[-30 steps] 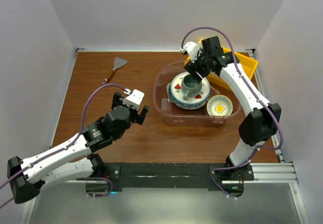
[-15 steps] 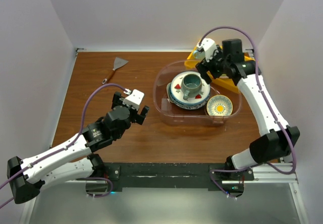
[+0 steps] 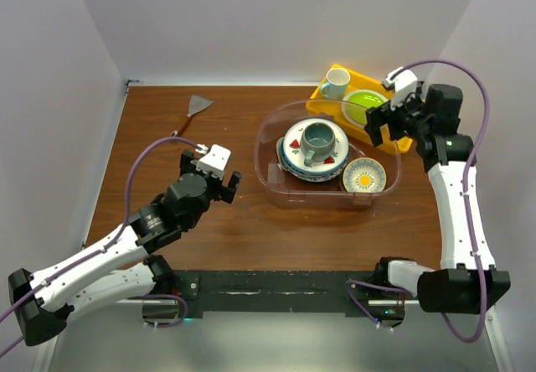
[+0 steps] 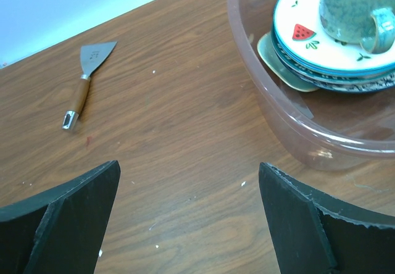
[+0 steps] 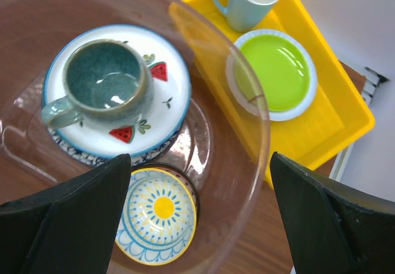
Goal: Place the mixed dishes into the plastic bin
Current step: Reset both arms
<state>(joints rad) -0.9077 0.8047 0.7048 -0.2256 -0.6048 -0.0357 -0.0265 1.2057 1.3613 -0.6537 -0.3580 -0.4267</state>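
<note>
Top view: right pincer [image 3: 383,127] is spread wide and empty, high over the far-right rim of the plastic bin [image 3: 261,146]. Down and to its left, inside the bin, the grey-teal mug [image 3: 318,140] stands upright on the fruit-mark plate [image 3: 291,150], which tops a stack of plates. The small patterned bowl [image 3: 364,175] sits below the pincer in the bin's near-right corner, beside the stack. Just behind the pincer is the yellow tray [image 3: 320,102] with the lime-green plate [image 3: 364,108] and white mug [image 3: 337,80]; those are not task items. Left pincer [image 3: 211,178] is also spread and empty, over the bare worktop [image 3: 276,238], with the bin off to its right.

Left wrist view: nothing between the fingers. The bin wall is ahead-right. A tan dish [image 4: 281,70] pokes out under the stack. A scraper [image 4: 83,83] lies ahead-left, well apart.

Right wrist view: wide gap with no dish in it. The mug and stack are ahead-left, the bowl is near the left finger, and the tray is ahead-right.

Judgement: every task dish in view is in the bin, so this looks like the pull-away after a drop. To do it well:
- Lift straight up before swinging back.
- Keep the jaws wide.
- Clear the bin rim and the tray edge.
- Don't nudge the mug, which is perched on the stack.
- Leave the tray items alone.
</note>
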